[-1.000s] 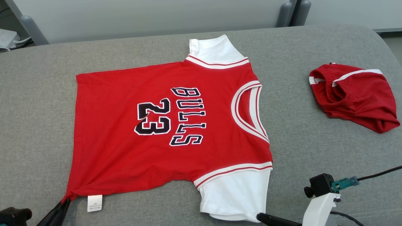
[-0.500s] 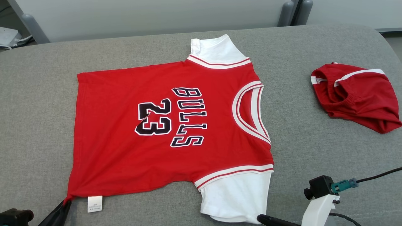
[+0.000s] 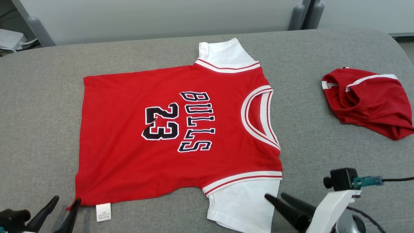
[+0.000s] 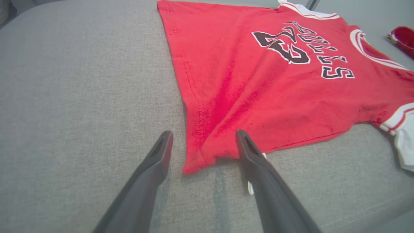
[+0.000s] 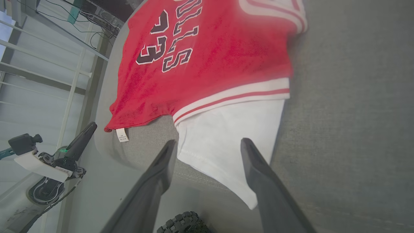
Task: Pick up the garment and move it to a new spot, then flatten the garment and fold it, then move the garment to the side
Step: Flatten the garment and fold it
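On grey pad [image 3: 35, 136], near the middle: jersey [image 3: 129, 155], red, spread flat with print up. Reads "BULLS" and "23" in black, letters turned sideways in head view. Points neck [image 3: 258, 116] to the right, hem to the left. Shows white far sleeve [image 3: 223, 53] and near sleeve [image 3: 242, 204], each edged in red and white stripes. Puckers slightly at near hem corner, small creases running in from it; smooth elsewhere. Carries white label [image 3: 103, 212] just beside that corner, flat on pad.

At lower left of head view: left gripper [image 3: 67, 199], jaws apart, nothing clamped. Straddles near hem corner in left wrist view, red tip of cloth lying on pad between both fingers, one finger [image 4: 155, 161] over bare pad, other above label. Contact with cloth: cannot tell.

At lower right: right gripper [image 3: 275, 195], jaws apart too, empty. Aims at outer edge of near sleeve; in right wrist view white hem lying between finger tips. Touching or just above: cannot tell. Also catches left gripper at far left of that view, near label corner.

Far right on pad, well apart from jersey: red shorts [image 3: 372, 103], crumpled, white stripe up.
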Motion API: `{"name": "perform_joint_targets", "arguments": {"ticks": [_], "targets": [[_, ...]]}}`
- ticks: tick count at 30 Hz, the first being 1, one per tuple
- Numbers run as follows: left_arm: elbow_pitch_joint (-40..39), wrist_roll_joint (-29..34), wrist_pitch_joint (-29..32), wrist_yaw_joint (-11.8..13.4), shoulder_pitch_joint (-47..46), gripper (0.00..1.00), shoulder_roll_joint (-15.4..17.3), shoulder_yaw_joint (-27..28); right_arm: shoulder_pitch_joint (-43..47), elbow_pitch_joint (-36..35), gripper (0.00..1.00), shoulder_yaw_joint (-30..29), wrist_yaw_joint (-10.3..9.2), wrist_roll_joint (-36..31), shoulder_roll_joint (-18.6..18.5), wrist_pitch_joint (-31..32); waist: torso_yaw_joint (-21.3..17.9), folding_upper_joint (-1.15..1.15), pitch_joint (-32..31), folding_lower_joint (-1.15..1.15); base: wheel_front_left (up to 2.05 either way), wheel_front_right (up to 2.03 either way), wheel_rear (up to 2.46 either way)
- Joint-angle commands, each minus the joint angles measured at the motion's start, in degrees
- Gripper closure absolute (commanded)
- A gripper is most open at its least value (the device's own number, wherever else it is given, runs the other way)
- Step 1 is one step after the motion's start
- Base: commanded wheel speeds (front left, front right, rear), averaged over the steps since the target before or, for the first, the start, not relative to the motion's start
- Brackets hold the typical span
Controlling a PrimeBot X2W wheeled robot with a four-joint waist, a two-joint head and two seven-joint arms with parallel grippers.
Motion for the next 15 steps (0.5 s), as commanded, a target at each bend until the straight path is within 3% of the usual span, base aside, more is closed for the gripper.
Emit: {"name": "perform_joint_targets", "arguments": {"ticks": [1,15], "targets": [[-1.41,0.42,-0.35,0.01,-2.55,0.00,1.84,3.34,-3.24,-1.97,0.00,1.17,0.25,-1.52,-0.44,-3.02,0.11,0.00,-0.15,0.00,0.00,0.00,0.00],[-4.70,4.74,-0.35,0.01,-1.50,0.00,-2.77,10.26,-11.55,8.11,0.00,2.54,0.25,-13.79,-0.44,-31.16,1.10,0.00,-1.75,0.00,0.00,0.00,0.00]]}}
